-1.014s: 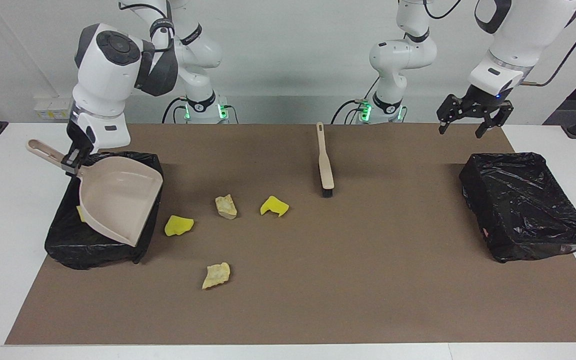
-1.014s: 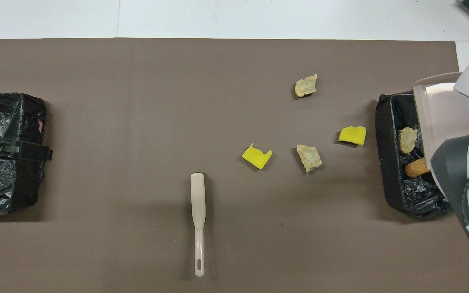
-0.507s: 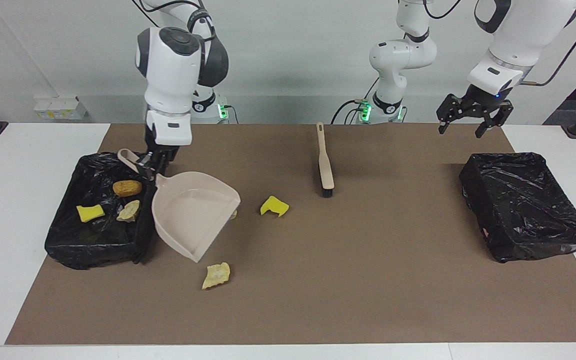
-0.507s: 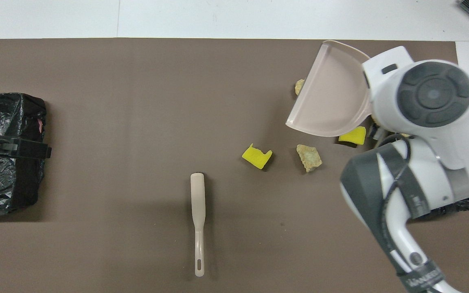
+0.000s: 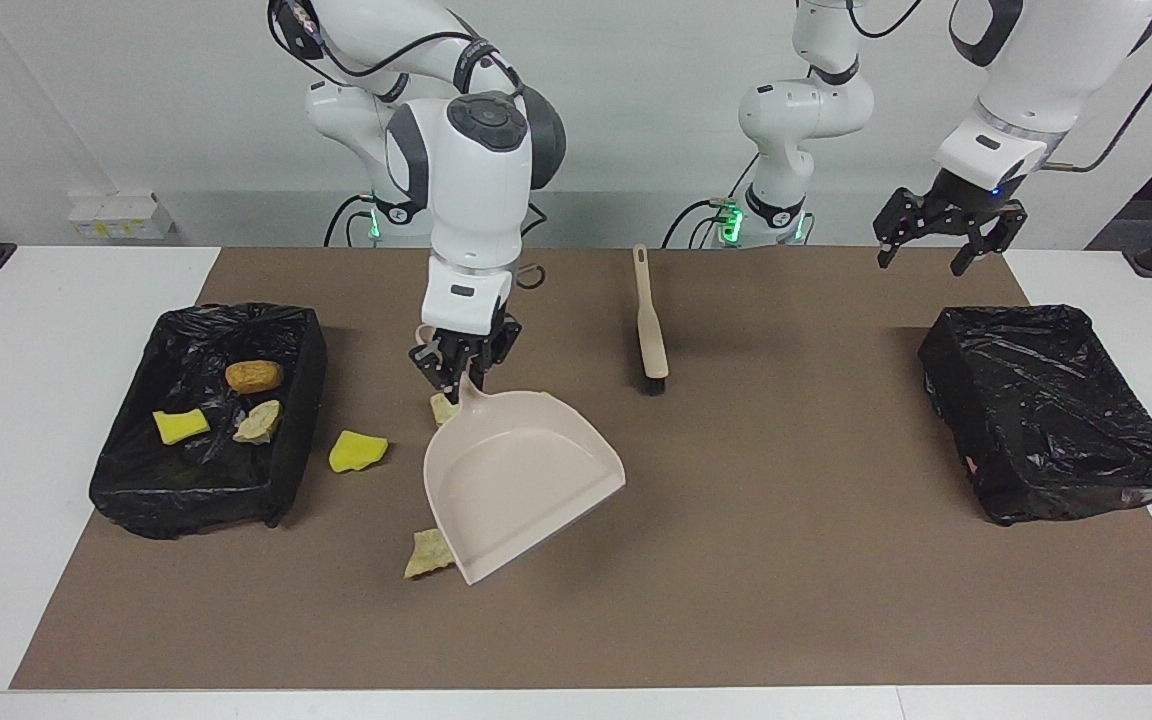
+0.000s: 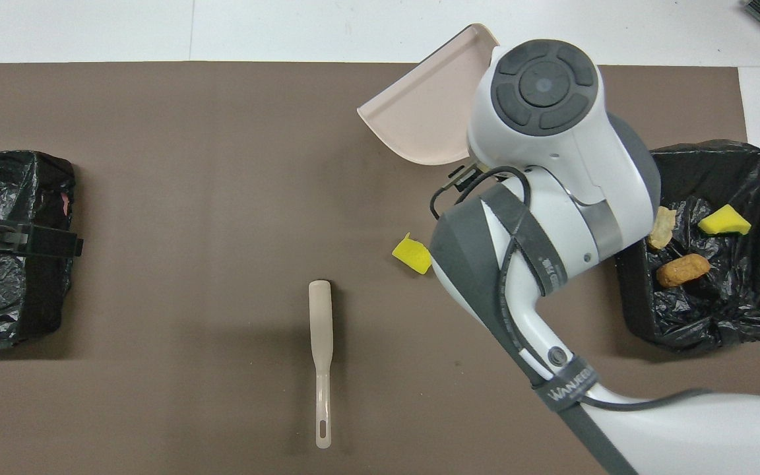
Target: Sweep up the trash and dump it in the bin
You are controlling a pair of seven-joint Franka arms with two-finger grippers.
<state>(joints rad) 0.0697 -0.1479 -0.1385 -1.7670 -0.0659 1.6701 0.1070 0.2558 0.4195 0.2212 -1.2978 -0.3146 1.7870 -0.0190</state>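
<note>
Now right tool [image 5: 463, 372] clamped on handle of beige plastic dustpan [image 5: 519, 482], pan empty, tilted, mouth away from loose scraps, likely for next sweep. Trash: 3 pieces in black-lined bin [image 5: 288, 330]; yellow sponge chunk [image 5: 357, 451] beside bin, pale lump [image 5: 428, 553] at pan edge. Beige brush [image 5: 649, 325] untouched. Left tool [image 5: 940, 243] waits, fingers apart, over second black bin [image 5: 1046, 410].
</note>
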